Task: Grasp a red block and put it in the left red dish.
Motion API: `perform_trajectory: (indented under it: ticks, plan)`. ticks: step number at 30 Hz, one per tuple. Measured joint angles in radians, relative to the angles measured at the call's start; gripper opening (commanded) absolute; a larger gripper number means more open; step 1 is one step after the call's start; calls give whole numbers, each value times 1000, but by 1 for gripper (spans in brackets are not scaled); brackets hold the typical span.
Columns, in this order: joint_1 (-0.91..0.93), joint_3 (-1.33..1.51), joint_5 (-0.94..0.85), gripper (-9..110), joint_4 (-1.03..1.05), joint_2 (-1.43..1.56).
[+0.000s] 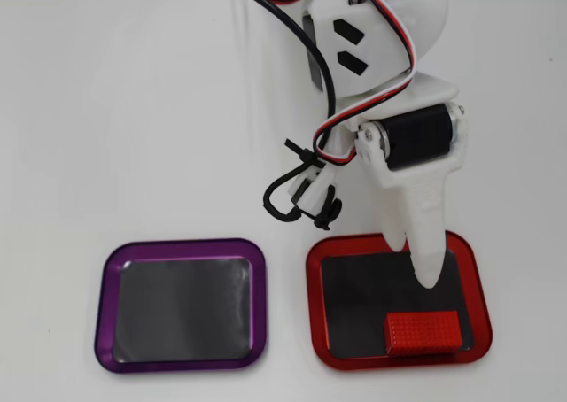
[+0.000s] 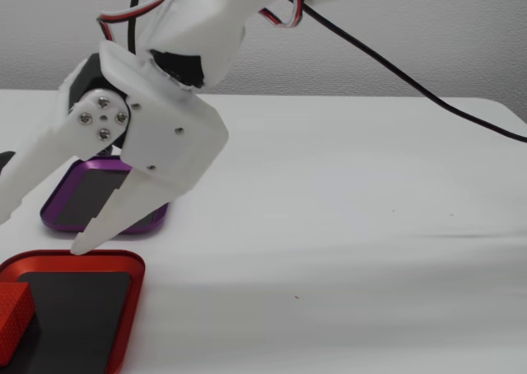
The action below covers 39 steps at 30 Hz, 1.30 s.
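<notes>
Left of the red dish [image 1: 320, 309] in the overhead view we see the purple tray [image 1: 106, 306]; inside the red dish, at its near right corner, lies the red block [image 1: 423, 332], and above it our gripper [image 2: 37, 234] hangs spread open, empty.

The white arm [image 1: 376, 39] reaches down and forward. Its gripper [image 2: 41, 230] hangs with fingers spread apart, holding nothing.
</notes>
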Motion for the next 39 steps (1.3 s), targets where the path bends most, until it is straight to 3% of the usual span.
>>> perform_trajectory:
  ticks: [7,17,21,28,39]
  plan:
    - [0,0,0,19,97,57]
    - [6,0,0,19,407,471]
    - [91,20,25,19,548,643]
    - [202,178,57,19,730,936]
    - [238,742,57,19,724,1601]
